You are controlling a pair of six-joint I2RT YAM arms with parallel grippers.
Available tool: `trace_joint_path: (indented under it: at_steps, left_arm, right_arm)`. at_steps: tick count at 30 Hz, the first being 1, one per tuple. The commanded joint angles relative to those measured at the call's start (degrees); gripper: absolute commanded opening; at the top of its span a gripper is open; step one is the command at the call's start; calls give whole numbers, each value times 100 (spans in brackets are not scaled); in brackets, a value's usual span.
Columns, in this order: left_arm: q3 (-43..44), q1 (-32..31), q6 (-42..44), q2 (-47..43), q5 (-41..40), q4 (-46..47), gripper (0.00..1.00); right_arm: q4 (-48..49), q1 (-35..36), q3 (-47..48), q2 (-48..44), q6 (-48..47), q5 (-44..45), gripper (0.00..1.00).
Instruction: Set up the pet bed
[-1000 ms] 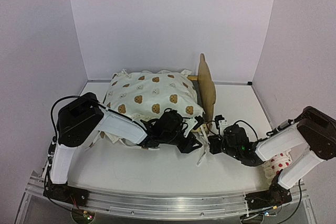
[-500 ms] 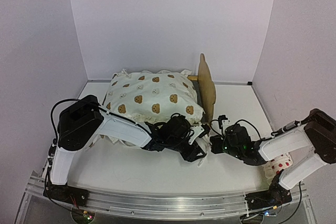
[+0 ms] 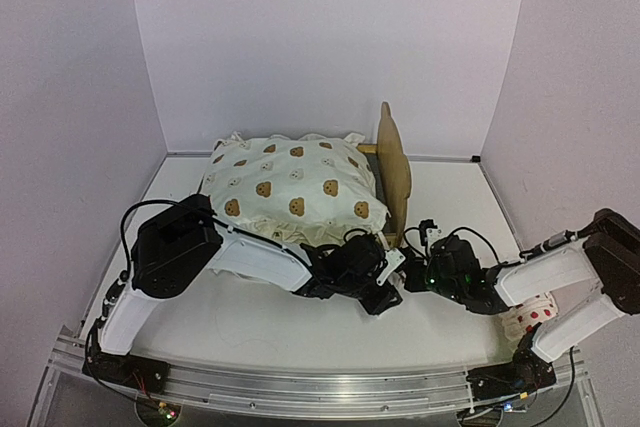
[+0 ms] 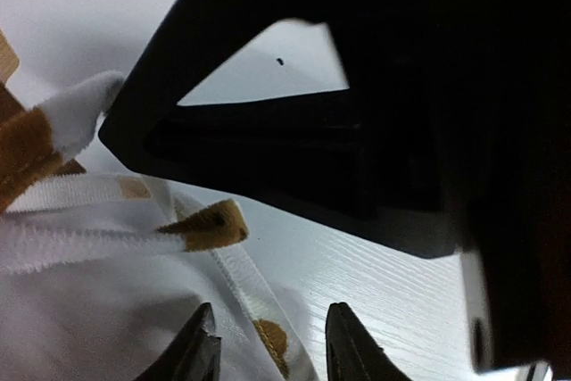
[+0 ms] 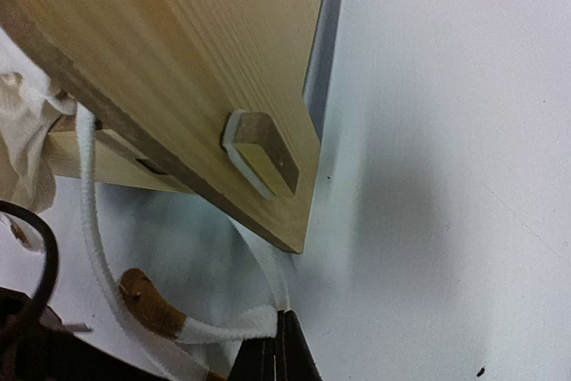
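The pet bed (image 3: 394, 175) is standing at the back middle of the counter (image 3: 300, 337), with its upright headboard (image 5: 178, 42) at the right end. Both arms are reaching to the near corner below that headboard.

The right gripper (image 5: 277, 350) is pinching a white tie (image 5: 227, 327) from the cushion (image 3: 290, 187), its fingers closed tight on the strap just beside the headboard's lower corner. The left gripper (image 4: 268, 345) is narrowly parted, with a second tie (image 4: 236, 265) lying loose between its fingertips and not yet clamped.

Several things look likely to go wrong from here:
- A hard pull by the right gripper is likely to drag the cushion askew, or to slide or tip the light frame.
- The pinched strap is running under the headboard close to a wooden tab (image 5: 263, 153) and could snag there.
- The loose tie could slip out sideways if the left fingers close off-centre.
- The two grippers are working very near each other, so either one moving could knock the other.

The bed frame is the only container. The bear-print cushion is lying in it, filling it and spilling over the near rail. A small red-dotted pillow (image 3: 532, 315) is sitting outside it on the counter, by the right arm's base.
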Motion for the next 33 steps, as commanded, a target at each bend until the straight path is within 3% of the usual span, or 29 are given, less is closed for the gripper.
trace_joint_path:
  at_steps: [1,3,23,33]
  left_arm:
    - [232,-120,67,101,-516,-126,8]
    - [114,-129,46,26,-796,-51,0]
    - [-693,7,141,-1071,-1682,-208,0]
    - [-986,288,-23,-1497,-1820,-399,0]
  right_arm:
    - [135,41,78,-207,44,-145,0]
    - [124,35,64,-246,62,-142,0]
    - [-1182,29,247,-790,781,935,0]
    - [-1815,-25,378,-1297,549,1752,0]
